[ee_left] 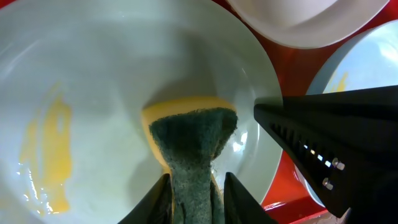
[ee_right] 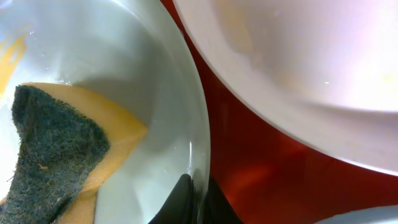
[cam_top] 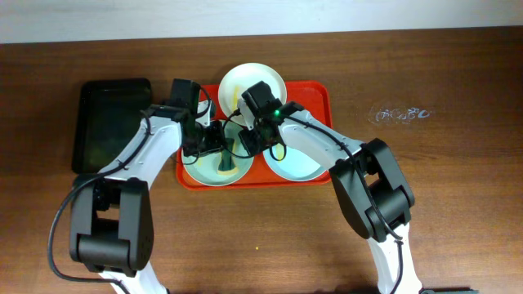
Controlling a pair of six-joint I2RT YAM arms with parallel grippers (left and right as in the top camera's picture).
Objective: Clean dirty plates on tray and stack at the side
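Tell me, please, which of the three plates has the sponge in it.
The pale green plate at the left end of the tray: the left tool holds the sponge in it, while the cream plate and blue plate hold none.

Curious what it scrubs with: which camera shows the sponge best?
Left wrist: the sponge, pinched in the left fingers on the green plate, shows scouring pad and yellow foam clearly. Right wrist shows one end; overhead, a sliver.

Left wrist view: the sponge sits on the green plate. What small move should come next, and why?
Probably slide the sponge sideways onto the yellow smear. The left gripper is shut on the sponge, which presses on the mint green plate short of that smear. The right gripper pinches the plate's rim, apparently steadying it.
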